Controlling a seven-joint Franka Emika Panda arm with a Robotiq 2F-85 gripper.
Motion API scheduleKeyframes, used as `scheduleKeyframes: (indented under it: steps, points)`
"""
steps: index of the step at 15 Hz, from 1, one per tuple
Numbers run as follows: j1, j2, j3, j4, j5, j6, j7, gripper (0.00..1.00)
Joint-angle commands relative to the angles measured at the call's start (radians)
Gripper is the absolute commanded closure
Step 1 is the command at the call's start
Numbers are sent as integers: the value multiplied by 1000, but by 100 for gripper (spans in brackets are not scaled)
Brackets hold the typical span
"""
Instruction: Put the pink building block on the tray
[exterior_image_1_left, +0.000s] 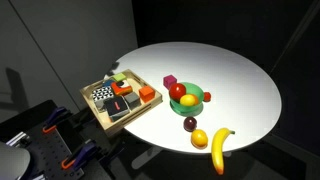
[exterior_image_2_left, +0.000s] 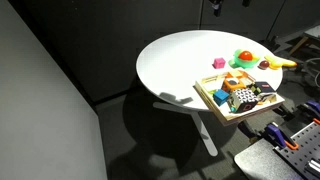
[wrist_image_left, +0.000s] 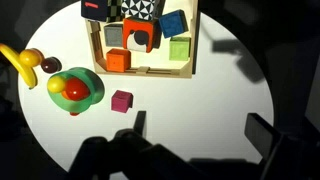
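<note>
The pink building block (wrist_image_left: 121, 100) lies on the white round table, apart from the tray and next to the green bowl. It also shows in both exterior views (exterior_image_1_left: 170, 81) (exterior_image_2_left: 218, 63). The light-wood tray (wrist_image_left: 191, 45) holds several coloured blocks and sits near the table edge in both exterior views (exterior_image_1_left: 93, 108) (exterior_image_2_left: 205, 95). In the wrist view my gripper (wrist_image_left: 200, 128) is open and empty above the bare table, with the pink block to the left of its left finger. The gripper's fingertips show at the top edge of the second exterior view.
A green bowl (wrist_image_left: 75, 88) with a red fruit stands beside the block. A banana (wrist_image_left: 22, 62), a yellow fruit (exterior_image_1_left: 199, 138) and a dark fruit (exterior_image_1_left: 190, 124) lie near the table edge. The white table (exterior_image_1_left: 230, 80) is round.
</note>
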Motion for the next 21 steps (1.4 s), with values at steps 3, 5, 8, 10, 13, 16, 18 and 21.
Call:
scheduleKeyframes:
  steps: [3,5,8,10,13,16,18,21]
  points:
    - [54,10,-50,6,-16,-8,14,0]
    - [63,17,-64,11,-16,-7,15,0]
    - [60,38,-89,32,-10,-7,14,0]
    - [57,54,-110,52,0,-12,8,0]
    - [55,83,-146,90,21,-18,-3,0]
    - [58,117,-179,130,50,-17,-19,0]
    - [59,142,-197,152,73,-11,-34,0]
    - [58,184,-224,179,112,4,-77,0]
